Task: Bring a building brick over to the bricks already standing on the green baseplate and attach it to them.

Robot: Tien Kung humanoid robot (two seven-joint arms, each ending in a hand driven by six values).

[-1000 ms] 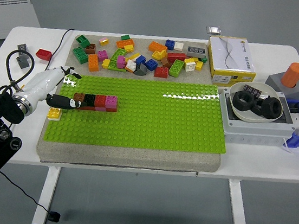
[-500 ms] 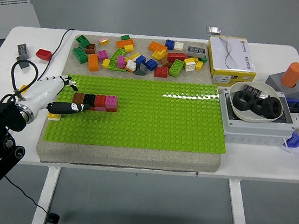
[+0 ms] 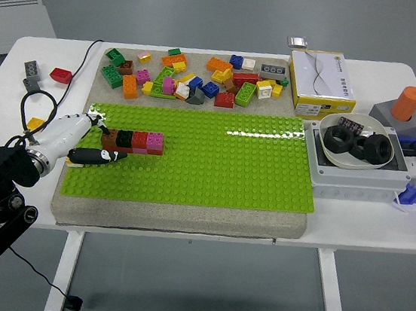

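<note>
— Where is the robot's left hand (image 3: 73, 139)?
— It reaches in from the lower left, white shell angled toward the green baseplate (image 3: 215, 156), with dark fingers (image 3: 95, 156) stretched out low over the plate's left edge, just beside the row of bricks (image 3: 132, 141).
— Holding anything?
— Nothing visible; the fingers lie extended and loose, closed on no brick.
— And the row itself?
— Brown, black, red and pink bricks stand joined on the plate's left part. The loose bricks (image 3: 195, 78) lie heaped beyond the plate's far edge.
— Any containers?
— A white bowl (image 3: 349, 146) on the right of the surface holds black rings (image 3: 359, 146); it rests in a grey tray (image 3: 349, 180). A yellow box (image 3: 321, 80) sits closed behind it.
</note>
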